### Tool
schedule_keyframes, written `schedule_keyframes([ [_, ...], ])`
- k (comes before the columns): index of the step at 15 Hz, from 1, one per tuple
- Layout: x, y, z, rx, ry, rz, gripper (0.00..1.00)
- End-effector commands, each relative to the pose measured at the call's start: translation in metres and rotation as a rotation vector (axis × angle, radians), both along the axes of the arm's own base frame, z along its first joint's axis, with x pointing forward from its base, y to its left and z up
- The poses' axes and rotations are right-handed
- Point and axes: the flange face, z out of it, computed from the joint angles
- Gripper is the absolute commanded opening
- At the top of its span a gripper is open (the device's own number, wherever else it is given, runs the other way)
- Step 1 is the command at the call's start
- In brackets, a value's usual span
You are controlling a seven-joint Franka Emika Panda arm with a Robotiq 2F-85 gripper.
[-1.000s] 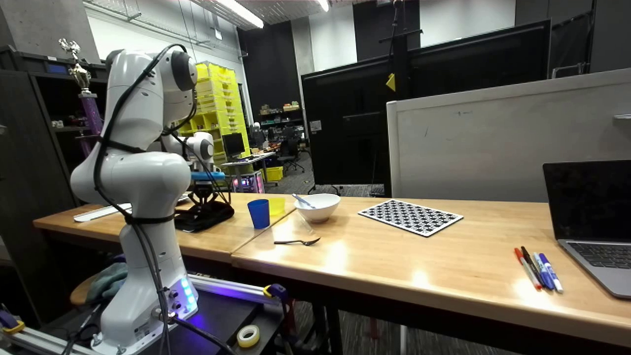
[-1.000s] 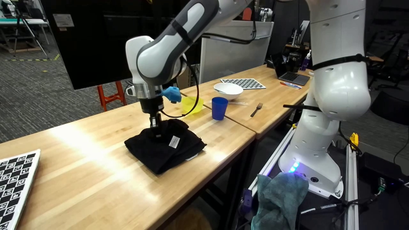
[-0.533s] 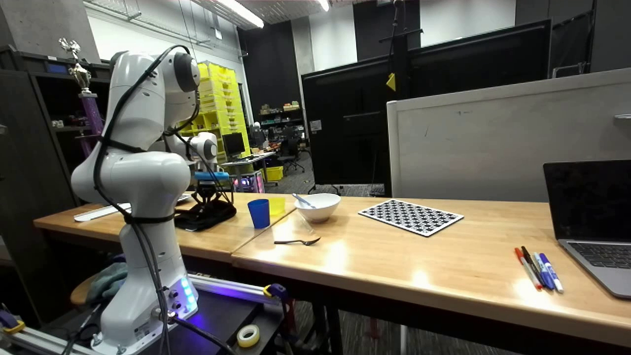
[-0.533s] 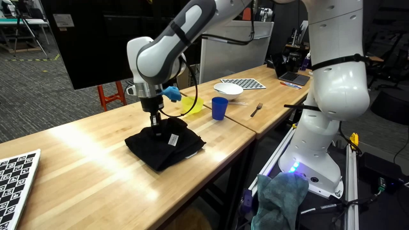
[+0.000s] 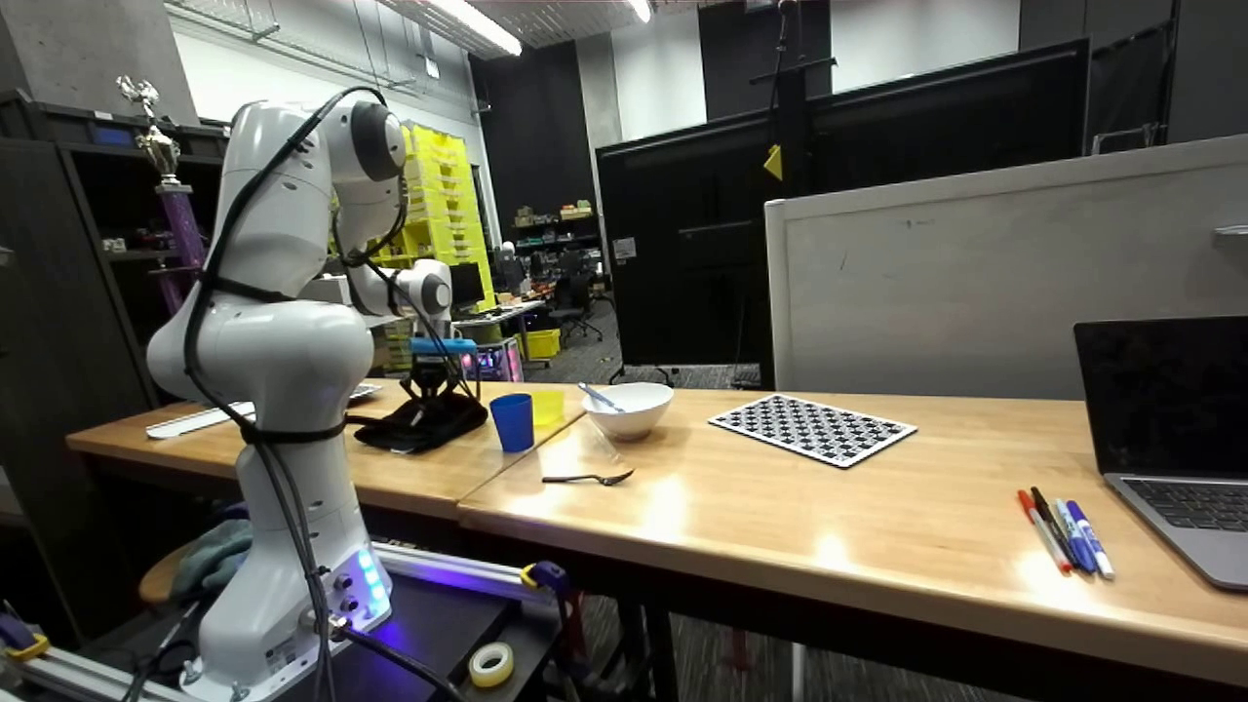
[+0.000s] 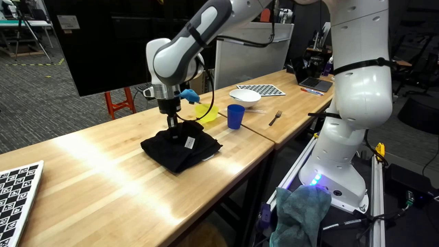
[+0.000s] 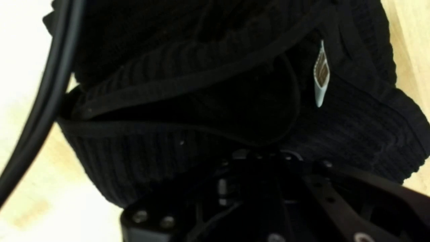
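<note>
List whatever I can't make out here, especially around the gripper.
Wrist view: dark gripper blends into black cloth, hiding whether fabric is pinched.
In an exterior view: print on the white label, too small to read.
In an exterior view: what the pale sliver belongs to, hidden under the cloth.
In an exterior view: near checkered board, cut off by the left edge.

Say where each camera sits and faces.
In an exterior view: beside the arm, facing across the tables; arm and base show.
In an exterior view: opposite the laptop, facing along the tables toward it; arm, base and gripper show.
Wrist view: on the wrist, looking down at black cloth; gripper shows.
Both exterior views share the blue cup and white bowl.
</note>
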Motion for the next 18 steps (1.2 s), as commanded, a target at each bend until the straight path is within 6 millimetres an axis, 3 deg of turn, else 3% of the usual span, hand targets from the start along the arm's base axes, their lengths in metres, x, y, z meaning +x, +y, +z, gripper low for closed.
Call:
schedule_keyframes([
  [1, 0.006, -0.034, -0.012, 0.002, 0.011, 0.015, 0.0],
  [9, 0.015, -0.098, -0.015, 0.02, 0.018, -0.013, 0.0],
  [18, 0.007, -0.151, -0.013, 0.01, 0.016, -0.046, 0.0],
])
